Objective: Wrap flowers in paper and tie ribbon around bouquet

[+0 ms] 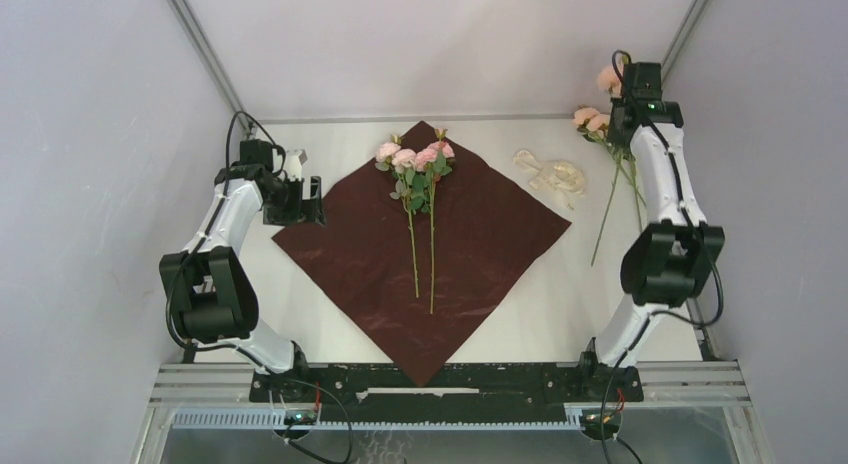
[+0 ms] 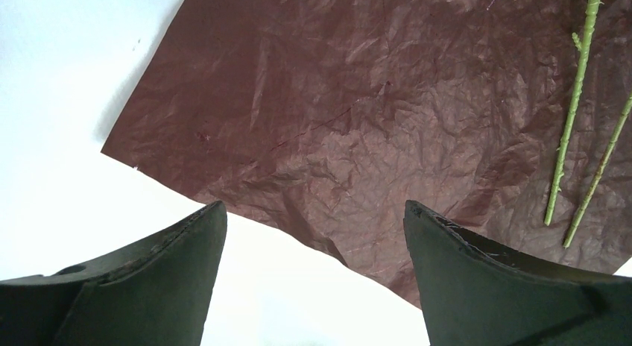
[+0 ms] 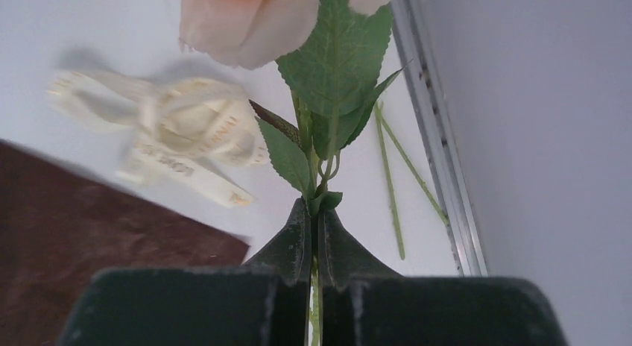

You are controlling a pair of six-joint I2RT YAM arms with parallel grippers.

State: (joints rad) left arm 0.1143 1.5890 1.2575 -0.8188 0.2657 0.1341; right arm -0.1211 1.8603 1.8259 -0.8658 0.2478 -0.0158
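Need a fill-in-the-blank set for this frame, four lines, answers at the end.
1. The right fingers are shut on a rose by its ____.
2. The left fingers stand ____, holding nothing.
3. Two long-stemmed flowers lie on the red ____.
4. The cream ____ lies on the table, right of that sheet.
Missing words: stem; open; paper; ribbon.
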